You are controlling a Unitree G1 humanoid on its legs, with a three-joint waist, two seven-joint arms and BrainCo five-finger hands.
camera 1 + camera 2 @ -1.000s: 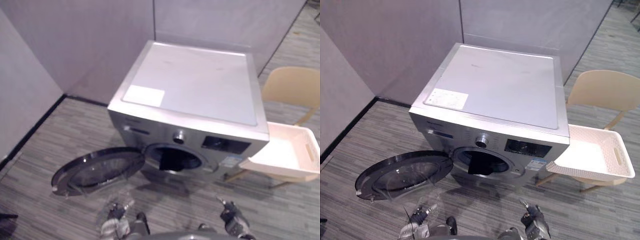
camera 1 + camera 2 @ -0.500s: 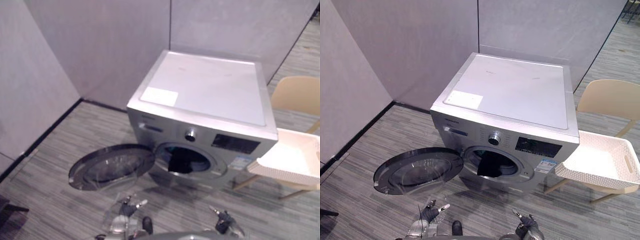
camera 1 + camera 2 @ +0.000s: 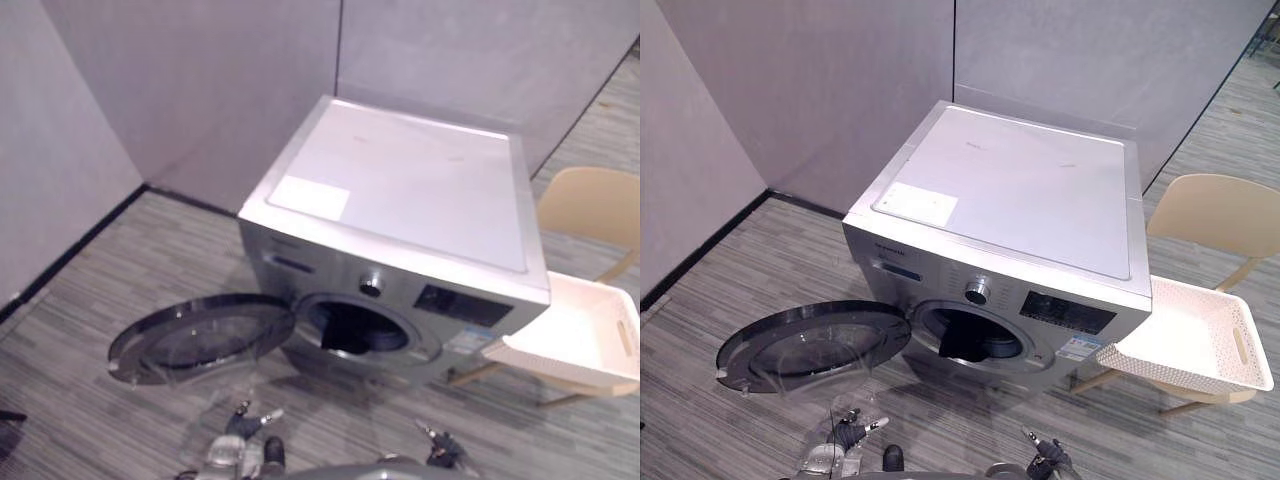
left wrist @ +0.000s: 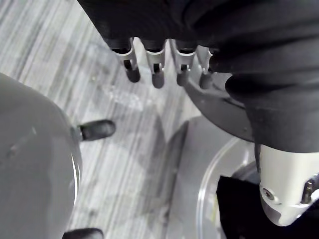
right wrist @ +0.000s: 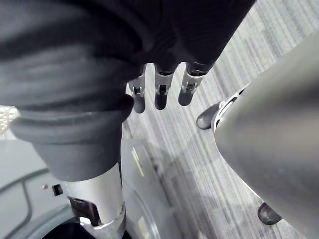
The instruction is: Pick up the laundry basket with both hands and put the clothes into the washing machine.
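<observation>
The washing machine (image 3: 1010,200) is showing smooth satin metal, its door (image 3: 810,345) glossy glass. The laundry basket (image 3: 1170,375) is showing matt perforated plastic.

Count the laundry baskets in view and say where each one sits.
1. The white laundry basket rests on the seat of the beige chair, to the robot's right of the washing machine. Nothing shows inside it. Another could be hidden behind the machine.

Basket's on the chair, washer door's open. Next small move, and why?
Probably reach the right robot hand toward the drum opening to tuck in the dark cloth hanging at its rim. The basket on the chair looks empty, dark cloth already lies inside the washing machine, and both hands hang free, the right robot hand included.
</observation>
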